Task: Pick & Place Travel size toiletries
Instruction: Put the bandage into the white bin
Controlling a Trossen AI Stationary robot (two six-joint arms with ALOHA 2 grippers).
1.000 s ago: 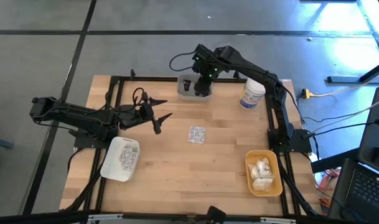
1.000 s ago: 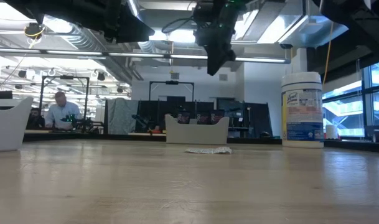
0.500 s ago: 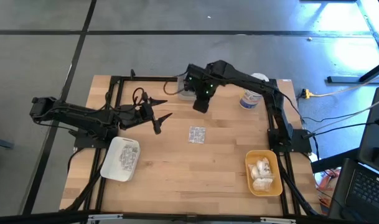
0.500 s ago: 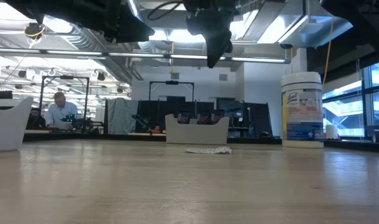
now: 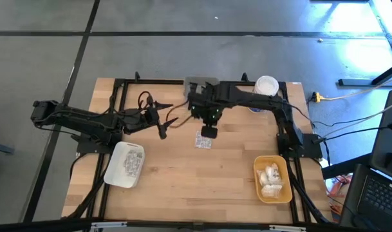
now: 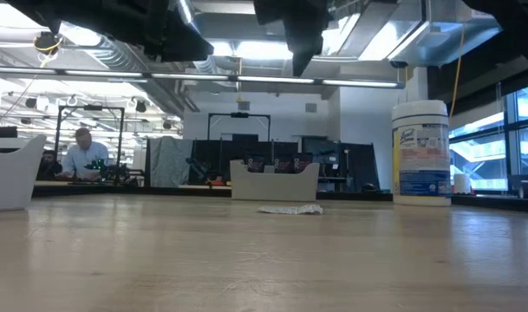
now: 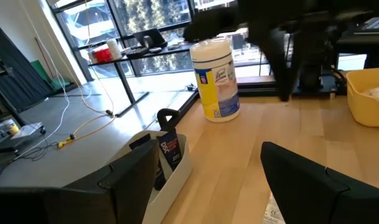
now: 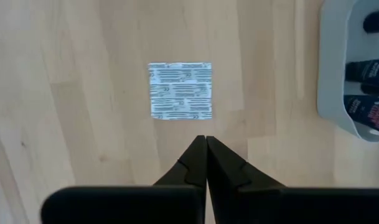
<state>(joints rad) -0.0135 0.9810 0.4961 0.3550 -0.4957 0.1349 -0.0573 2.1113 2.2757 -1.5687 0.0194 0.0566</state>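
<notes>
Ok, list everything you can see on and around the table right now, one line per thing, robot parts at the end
blister packet: one, silvery square, flat on the bare wood mid-table
white tray: one, white, front left, holding silvery packets
yellow tray: one, yellow, front right, holding white puffy bundles
grey tray: one, grey, back edge, holding dark tubes
jar: one, white with blue label, back right
table: one, light wood
people: two, far behind the table
left gripper: dark, open, raised over the left half of the table
right gripper: dark, shut, empty, above the table just beside the loose blister packet
</notes>
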